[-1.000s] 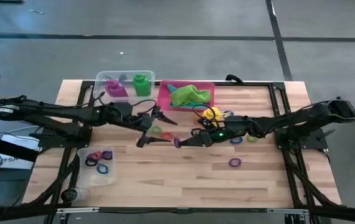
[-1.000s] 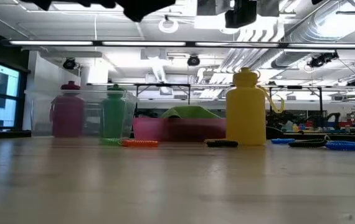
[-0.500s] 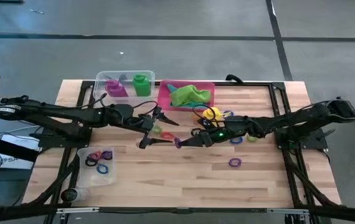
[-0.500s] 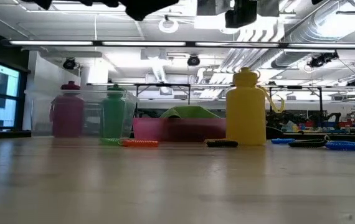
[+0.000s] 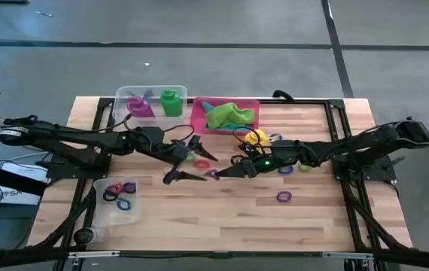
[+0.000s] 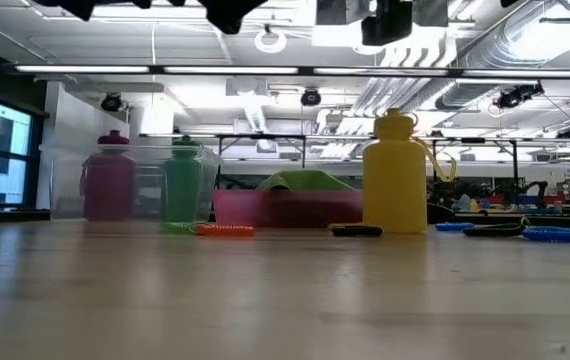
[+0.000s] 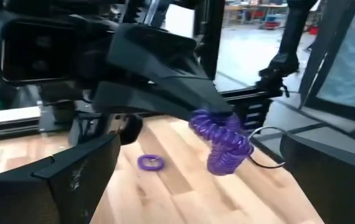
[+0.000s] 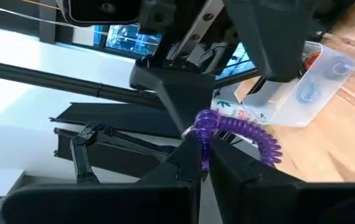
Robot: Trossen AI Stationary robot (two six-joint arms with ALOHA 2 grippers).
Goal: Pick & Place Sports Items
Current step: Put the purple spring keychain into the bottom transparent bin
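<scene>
High view put the work partway done. Nearest, a clear tub (image 5: pixel 117 200) at the desk's (image 5: pixel 199 218) front left held about four coloured rings, and one purple ring (image 5: pixel 284 197) lay loose toward the front right. At mid-desk the right gripper (image 5: pixel 216 173) had its fingers pinched on a purple coil ring (image 8: pixel 236 132), facing the left gripper (image 5: pixel 188 158), whose fingers stood wide and empty; a handover looked likely. A few more rings lay scattered around the yellow bottle (image 5: pixel 257 138), their exact count unclear. Farthest, a second tub (image 5: pixel 151 92) held one purple bottle (image 5: pixel 138 106) and one green bottle (image 5: pixel 171 101), and the pink tray (image 5: pixel 199 114) carried one green cloth (image 5: pixel 229 115).
</scene>
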